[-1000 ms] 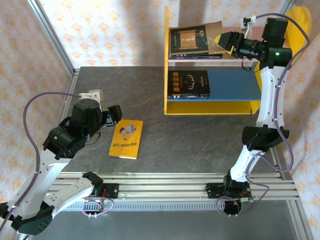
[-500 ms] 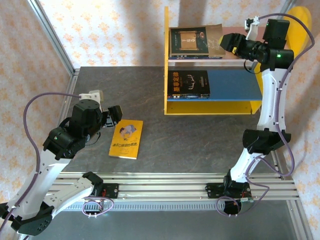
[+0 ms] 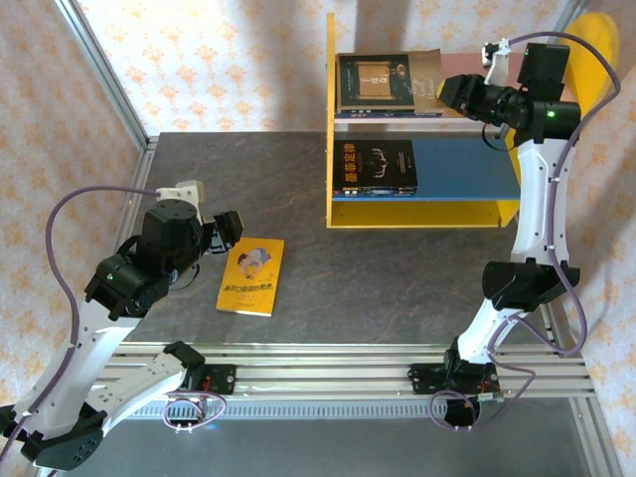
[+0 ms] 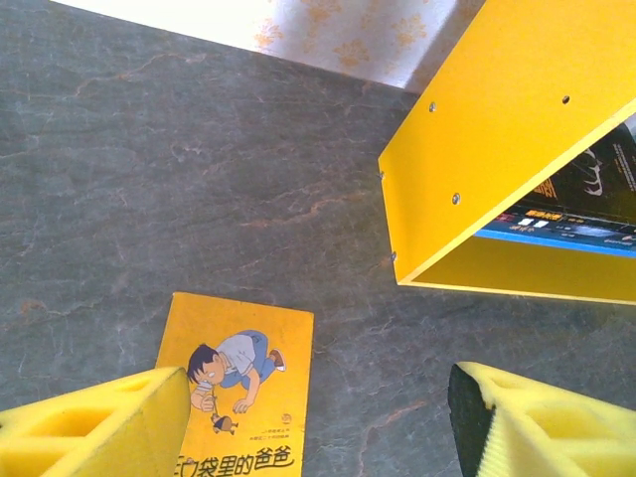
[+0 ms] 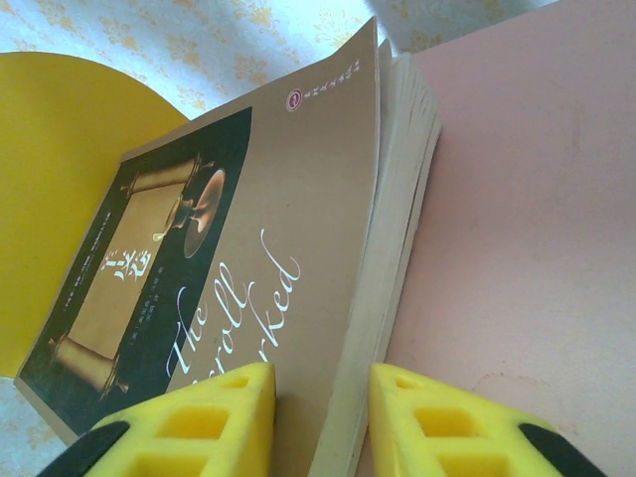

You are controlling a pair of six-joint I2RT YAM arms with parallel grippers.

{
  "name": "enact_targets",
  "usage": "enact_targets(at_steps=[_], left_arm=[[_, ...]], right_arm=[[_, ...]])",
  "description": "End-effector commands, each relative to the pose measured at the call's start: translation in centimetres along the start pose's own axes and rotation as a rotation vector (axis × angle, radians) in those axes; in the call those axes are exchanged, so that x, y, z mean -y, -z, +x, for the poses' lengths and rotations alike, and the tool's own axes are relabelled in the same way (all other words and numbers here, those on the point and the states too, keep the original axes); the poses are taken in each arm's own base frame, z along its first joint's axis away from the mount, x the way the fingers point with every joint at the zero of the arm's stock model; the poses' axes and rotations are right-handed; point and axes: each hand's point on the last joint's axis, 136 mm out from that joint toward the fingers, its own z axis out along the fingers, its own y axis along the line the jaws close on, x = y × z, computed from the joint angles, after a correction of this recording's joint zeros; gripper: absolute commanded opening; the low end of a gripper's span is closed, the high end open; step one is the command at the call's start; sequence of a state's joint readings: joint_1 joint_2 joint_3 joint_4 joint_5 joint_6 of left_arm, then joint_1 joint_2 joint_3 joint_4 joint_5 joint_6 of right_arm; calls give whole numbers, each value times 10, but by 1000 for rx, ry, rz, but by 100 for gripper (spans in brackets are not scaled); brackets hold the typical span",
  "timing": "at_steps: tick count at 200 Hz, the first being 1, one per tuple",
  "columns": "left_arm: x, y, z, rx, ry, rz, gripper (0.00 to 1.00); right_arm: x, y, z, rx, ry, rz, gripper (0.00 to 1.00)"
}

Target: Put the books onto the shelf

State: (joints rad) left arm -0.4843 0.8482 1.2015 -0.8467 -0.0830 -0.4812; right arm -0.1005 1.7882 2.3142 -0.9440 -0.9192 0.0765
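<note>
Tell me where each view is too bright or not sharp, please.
Top external: strong light washes out the wallpaper behind the shelf. Left wrist: the wall strip on top is overexposed; the yellow book is sharp, the left fingers slightly soft. Right wrist: the brown book reads clearly; the pink board looks pale.

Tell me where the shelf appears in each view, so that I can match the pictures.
Top external: the shelf stands upper centre-right, at the far side of the table.
Left wrist: its yellow side panel is at the upper right.
Right wrist: its pink upper board takes the right side, beside a book.
Shared landmark: the floral wallpaper behind it.
</note>
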Motion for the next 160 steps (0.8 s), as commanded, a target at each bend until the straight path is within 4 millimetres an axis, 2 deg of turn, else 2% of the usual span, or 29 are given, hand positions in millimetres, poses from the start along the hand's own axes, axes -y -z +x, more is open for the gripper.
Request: enact_targets(at_steps=[1, 160], left_arm=[[2, 2, -1, 14, 19, 17, 70], [3, -1, 0, 10, 21, 21, 70]], right_arm=[[-6, 0, 6, -16, 5, -9, 28], [-21, -8, 9, -39, 14, -90, 27]])
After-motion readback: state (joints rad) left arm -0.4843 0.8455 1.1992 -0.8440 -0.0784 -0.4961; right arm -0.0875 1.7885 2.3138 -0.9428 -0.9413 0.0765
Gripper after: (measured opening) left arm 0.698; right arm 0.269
